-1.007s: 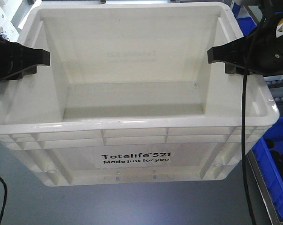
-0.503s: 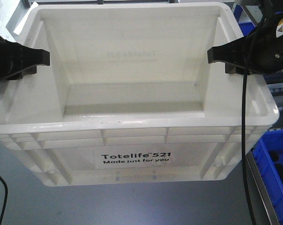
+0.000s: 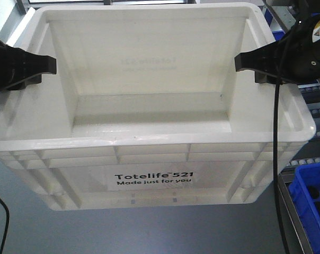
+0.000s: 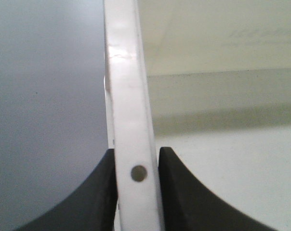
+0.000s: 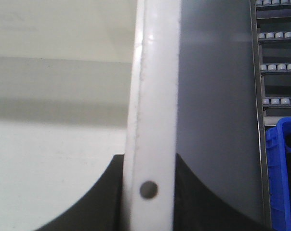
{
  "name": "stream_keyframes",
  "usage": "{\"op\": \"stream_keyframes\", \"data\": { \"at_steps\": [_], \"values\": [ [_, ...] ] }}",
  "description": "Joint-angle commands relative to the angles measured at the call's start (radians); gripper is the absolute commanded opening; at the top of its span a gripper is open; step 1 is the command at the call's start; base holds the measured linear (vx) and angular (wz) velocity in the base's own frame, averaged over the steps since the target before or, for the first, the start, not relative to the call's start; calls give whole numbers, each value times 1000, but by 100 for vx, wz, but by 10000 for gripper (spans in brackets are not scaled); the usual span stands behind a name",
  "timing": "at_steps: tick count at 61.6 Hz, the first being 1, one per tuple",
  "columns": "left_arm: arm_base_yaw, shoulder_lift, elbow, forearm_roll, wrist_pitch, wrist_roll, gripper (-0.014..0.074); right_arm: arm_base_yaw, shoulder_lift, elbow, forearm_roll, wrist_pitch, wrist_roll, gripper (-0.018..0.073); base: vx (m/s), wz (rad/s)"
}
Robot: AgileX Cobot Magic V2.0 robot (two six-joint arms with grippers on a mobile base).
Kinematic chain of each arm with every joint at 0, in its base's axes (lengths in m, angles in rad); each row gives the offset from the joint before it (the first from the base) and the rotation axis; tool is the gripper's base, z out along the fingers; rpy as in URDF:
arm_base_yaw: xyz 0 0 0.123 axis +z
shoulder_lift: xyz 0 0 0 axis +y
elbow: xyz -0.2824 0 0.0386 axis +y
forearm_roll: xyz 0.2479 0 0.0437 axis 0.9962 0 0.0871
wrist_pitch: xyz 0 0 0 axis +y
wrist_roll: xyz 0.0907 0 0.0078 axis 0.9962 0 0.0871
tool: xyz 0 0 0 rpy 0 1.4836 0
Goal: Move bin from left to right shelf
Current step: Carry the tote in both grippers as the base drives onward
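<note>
The bin (image 3: 149,153) is a big white tote with black "Totelife 521" print on its near side, and it fills the front view, empty inside. My left gripper (image 3: 41,67) is shut on the bin's left rim (image 4: 131,110), one black finger on each side of the wall. My right gripper (image 3: 250,64) is shut on the right rim (image 5: 155,110) the same way. Grey floor shows below the bin. The shelves named in the task are mostly out of view.
A blue plastic bin (image 3: 313,203) sits low at the right, seen also in the right wrist view as a blue bin (image 5: 285,173). Beside it run roller rails (image 5: 278,53) of a rack. A black cable (image 3: 277,159) hangs from the right arm.
The blue bin and rack at the right have slid downward and rightward in view; the white bin stays fixed between both grippers.
</note>
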State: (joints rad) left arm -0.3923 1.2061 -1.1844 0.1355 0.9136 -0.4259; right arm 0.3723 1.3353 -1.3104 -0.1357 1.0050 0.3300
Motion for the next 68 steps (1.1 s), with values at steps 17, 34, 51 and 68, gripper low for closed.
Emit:
{"op": "stream_keyframes", "data": {
  "at_steps": [17, 34, 51, 68],
  "values": [
    [0, -34, -41, 39, -92, 11, 144, -5, -45, -41, -42, -95, 0, -8, 21, -1],
    [0, -34, -41, 39, -92, 11, 144, -5, -45, -41, -42, -95, 0, -8, 23, 3],
    [0, -34, -41, 39, -92, 11, 144, -5, -45, -41, -42, -95, 0, -8, 23, 6],
    [0, -34, -41, 39, -92, 11, 144, -5, -45, -41, -42, -94, 0, -8, 22, 9]
  ]
}}
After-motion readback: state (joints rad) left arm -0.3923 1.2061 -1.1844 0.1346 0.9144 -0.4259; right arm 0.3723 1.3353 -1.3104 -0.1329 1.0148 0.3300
